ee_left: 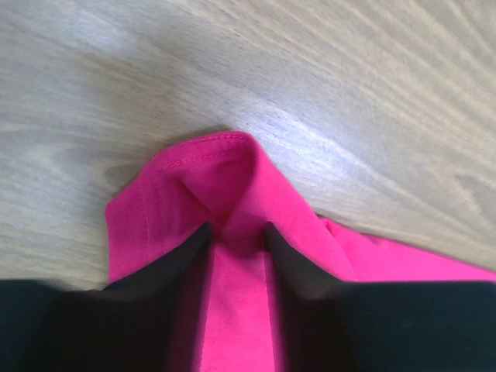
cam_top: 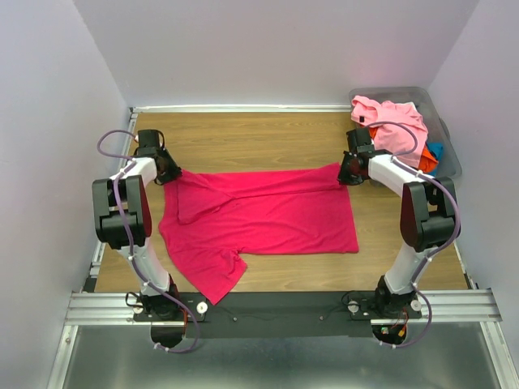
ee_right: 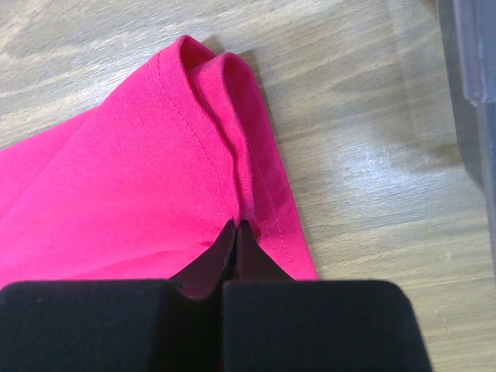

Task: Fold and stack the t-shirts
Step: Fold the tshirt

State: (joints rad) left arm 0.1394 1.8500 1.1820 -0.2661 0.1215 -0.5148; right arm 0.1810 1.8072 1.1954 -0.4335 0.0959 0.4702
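A crimson-magenta t-shirt [cam_top: 259, 215] lies spread across the wooden table, its far edge folded over. My left gripper [cam_top: 168, 172] is at the shirt's far left corner. In the left wrist view its fingers [ee_left: 178, 263] stand a narrow gap apart with a raised fold of the shirt [ee_left: 225, 178] pinched between the tips. My right gripper [cam_top: 350, 172] is at the far right corner. In the right wrist view its jaws are closed together on the hemmed edge of the shirt [ee_right: 155, 155]. Other t-shirts, light pink [cam_top: 393, 121], orange and blue [cam_top: 432, 154], lie piled in the bin.
A grey plastic bin [cam_top: 446, 134] stands at the far right corner of the table, close behind my right arm; its wall shows in the right wrist view [ee_right: 473, 62]. White walls enclose the table on three sides. Bare wood [cam_top: 243, 138] lies beyond the shirt.
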